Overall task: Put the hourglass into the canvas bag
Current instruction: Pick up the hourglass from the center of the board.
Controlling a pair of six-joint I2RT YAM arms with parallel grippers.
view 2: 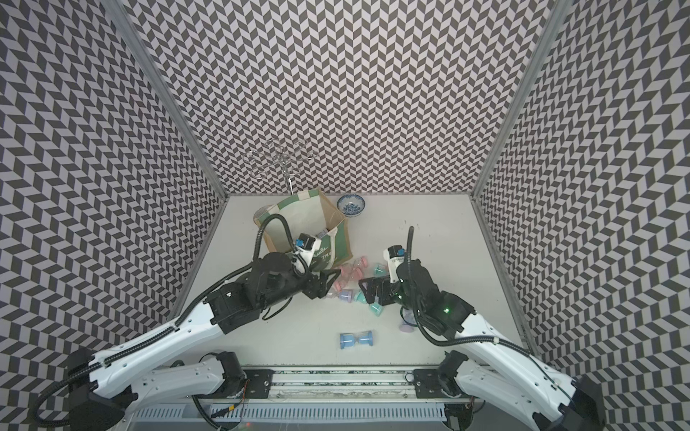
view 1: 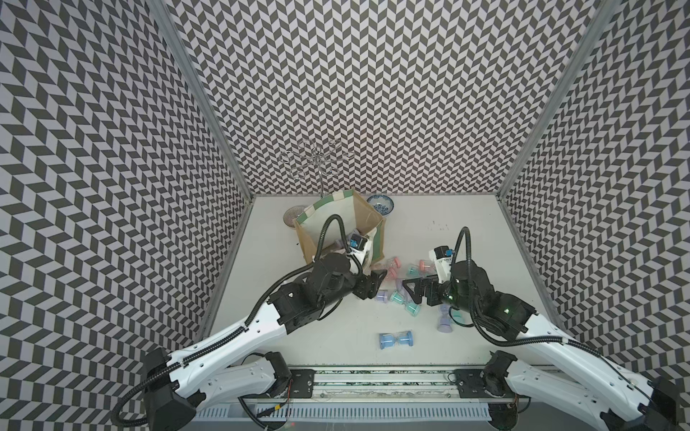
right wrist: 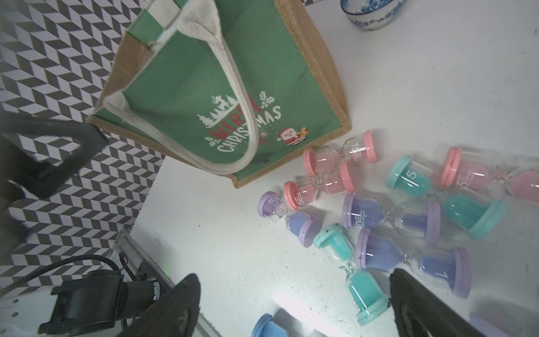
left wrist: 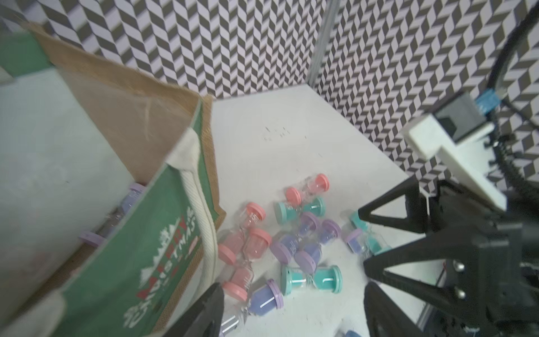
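Hourglasses (left wrist: pixel 303 242) strewn flat on table (view 1: pixel 336 336), directly ahead of left gripper (left wrist: pixel 293 289), filling the stretch between it and right gripper (right wrist: pixel 294 277). Left fingers (left wrist: pixel 210 309) spread wide, pinching nothing, poised at the pile's near edge with a purple and a pink piece just under the gap; looks like lining up for a pick. Right fingers (right wrist: pixel 423 306) likewise spread and empty, straddling a teal hourglass (right wrist: pixel 361 289), closer to one finger than to the other; arguably the readier grab. Grippers facing each other across the pile, tips apart, so no clash for now. Just beside left gripper, bag (left wrist: pixel 163 239): upright, mouth open, handle (left wrist: pixel 201 210) flopped over the green front, so placed for a short lift and drop. Inside, against the lining, one purple hourglass (left wrist: pixel 116 216) already lying. Near the table's front edge, well apart from the pile, a lone blue hourglass (view 1: pixel 395 339). Past the bag, a bowl (view 1: pixel 380 205), no part of the job.
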